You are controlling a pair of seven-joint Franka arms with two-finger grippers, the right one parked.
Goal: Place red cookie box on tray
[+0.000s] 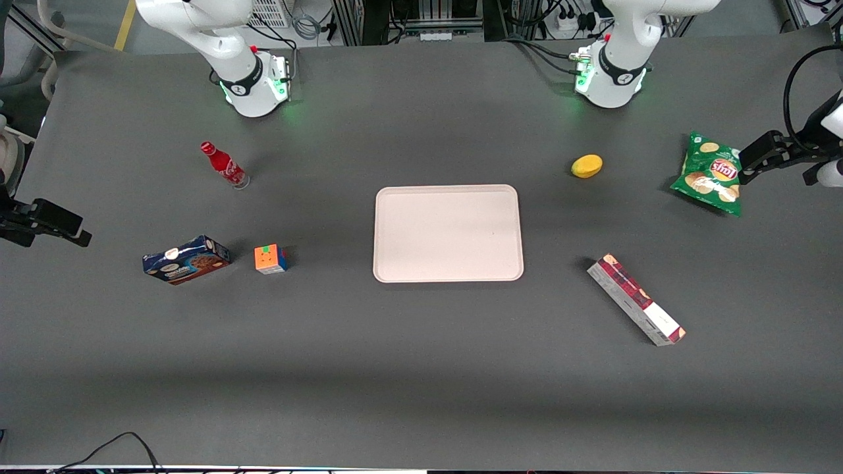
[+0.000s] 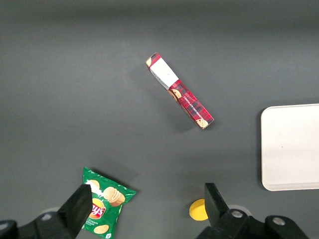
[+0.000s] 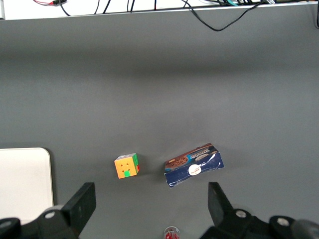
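Step in hand: approach to the red cookie box (image 1: 635, 299); judged not yet begun.
Box position: flat on the table, well apart from the tray (image 1: 448, 276), nearer the front camera than it, toward the working arm's end.
Tray: bare.
Grasp advice: turn the wrist to span the carton's narrow width near mid-length.
Gripper (image 2: 148, 205): high above the chip bag (image 2: 103, 208) and the lemon (image 2: 198, 209), well apart from the tray; fingers spread wide, holding nothing.
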